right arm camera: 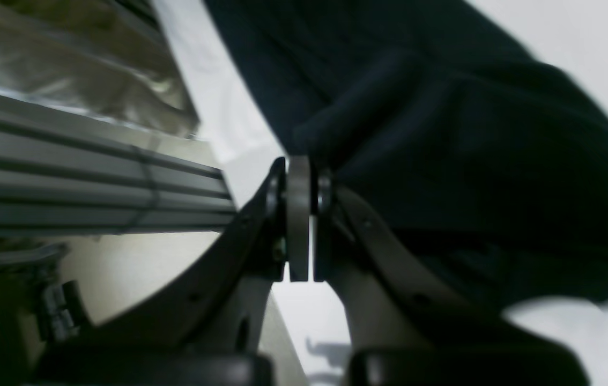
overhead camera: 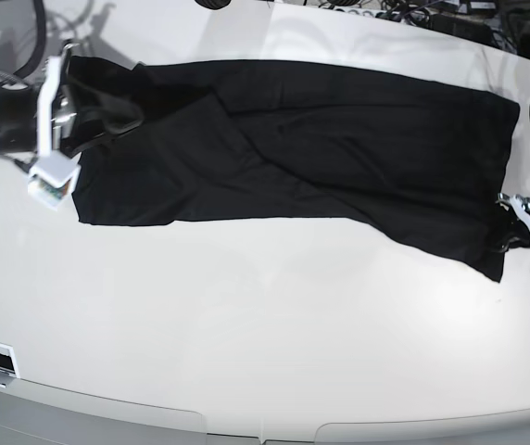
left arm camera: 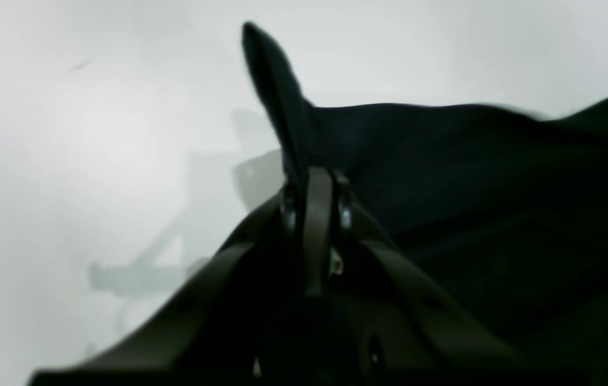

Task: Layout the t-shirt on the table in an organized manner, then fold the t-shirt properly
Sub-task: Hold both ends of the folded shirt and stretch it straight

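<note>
The black t-shirt (overhead camera: pixel 293 148) is lying spread lengthwise across the far half of the white counter (overhead camera: pixel 246 324), stretching from the left side of the base view to the right, with folds and creases running diagonally through its middle.

The left gripper (overhead camera: pixel 509 234) is sitting at the right end of the shirt in the base view, near the lower corner of the cloth. In the left wrist view, its fingers (left arm camera: pixel 319 214) are pressed together on the shirt (left arm camera: pixel 443 177), and a pointed tip of fabric is sticking up above them while the rest is draping away to the right over the counter (left arm camera: pixel 68 134).

The right gripper (overhead camera: pixel 94 116) is sitting at the left end of the shirt in the base view, over the upper corner. In the right wrist view, its fingers (right arm camera: pixel 298 214) are closed on a bunched fold of the shirt (right arm camera: pixel 443 134), which is hanging dark above and to the right of them. A ribbed metal rail (right arm camera: pixel 79 182) is showing to the left in that view, blurred.
</note>
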Motion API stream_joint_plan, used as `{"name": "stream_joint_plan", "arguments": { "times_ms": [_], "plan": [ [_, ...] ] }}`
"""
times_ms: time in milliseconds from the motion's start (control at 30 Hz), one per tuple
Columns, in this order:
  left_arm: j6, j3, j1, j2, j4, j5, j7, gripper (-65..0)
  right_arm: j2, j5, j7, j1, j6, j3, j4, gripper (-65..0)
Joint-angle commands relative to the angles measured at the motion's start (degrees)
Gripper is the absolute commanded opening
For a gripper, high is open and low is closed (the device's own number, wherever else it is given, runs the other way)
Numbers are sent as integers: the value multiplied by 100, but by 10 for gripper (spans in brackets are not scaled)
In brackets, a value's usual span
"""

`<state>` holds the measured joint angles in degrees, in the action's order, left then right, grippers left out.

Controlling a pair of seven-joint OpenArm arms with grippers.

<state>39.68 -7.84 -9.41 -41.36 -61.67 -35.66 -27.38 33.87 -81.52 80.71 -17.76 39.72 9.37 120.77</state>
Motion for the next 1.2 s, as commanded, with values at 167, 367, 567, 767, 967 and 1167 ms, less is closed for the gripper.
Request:
{"name": "stream_joint_plan", "arguments": {
  "times_ms": [167, 367, 567, 767, 967, 1167],
  "plan": [
    [32, -44, -109, -356, -682, -1143, -1344, -650, -280, 1631, -385, 44, 28, -153, 55, -650],
    [32, -44, -61, -442, -688, -1143, -1648, -650, -341, 2343, -527, 44, 28, -151, -146, -650],
    [32, -44, 33, -466, -688, -1141, -1661, -650, -337, 2354, -492, 42, 28, -151, -420, -650],
    [32, -44, 544, -457, -684, -1139, -1641, -650, -339, 2354, -431, 44, -22, -151, -420, -650],
    [32, -44, 911, -599, -686, -1141, -1598, -650, -337, 2361, -293, 44, 28, -151, -420, -650],
    [32, -44, 879, -660, -684, -1071, -1408, -650, -328, 3073, -262, 44, -184, -151, -417, -650]
  ]
}}
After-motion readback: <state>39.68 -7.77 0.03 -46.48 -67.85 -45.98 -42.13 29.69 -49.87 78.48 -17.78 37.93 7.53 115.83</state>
